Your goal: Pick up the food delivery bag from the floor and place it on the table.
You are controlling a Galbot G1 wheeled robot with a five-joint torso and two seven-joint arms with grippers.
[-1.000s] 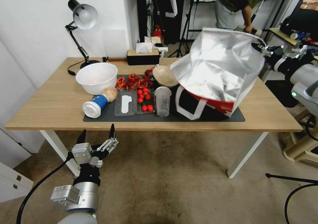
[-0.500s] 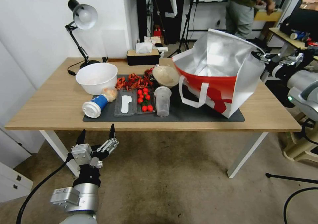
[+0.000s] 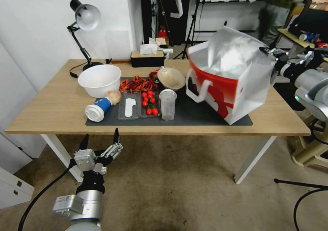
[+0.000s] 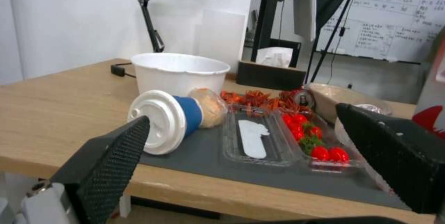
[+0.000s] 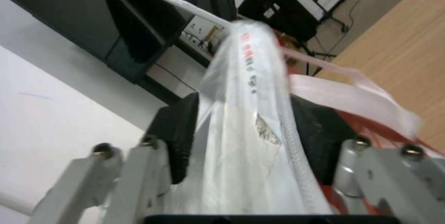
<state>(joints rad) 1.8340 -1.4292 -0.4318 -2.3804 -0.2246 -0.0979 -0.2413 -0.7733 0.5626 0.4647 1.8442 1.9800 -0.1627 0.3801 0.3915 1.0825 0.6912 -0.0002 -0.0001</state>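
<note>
Food delivery bag (image 3: 232,84) apparently upright on table (image 3: 51,108)

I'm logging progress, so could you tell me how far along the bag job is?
Done: the food delivery bag stands on the table, on its dark mat. In hand: the right gripper is letting go of its rim. The left gripper hangs open below the table edge.

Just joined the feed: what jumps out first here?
The food delivery bag stands on the right of the table, foil mouth open, its rim being released by the right pincer. Left of it lie food bowls and a tipped blue cup; the left pincer is open below the table edge.
</note>
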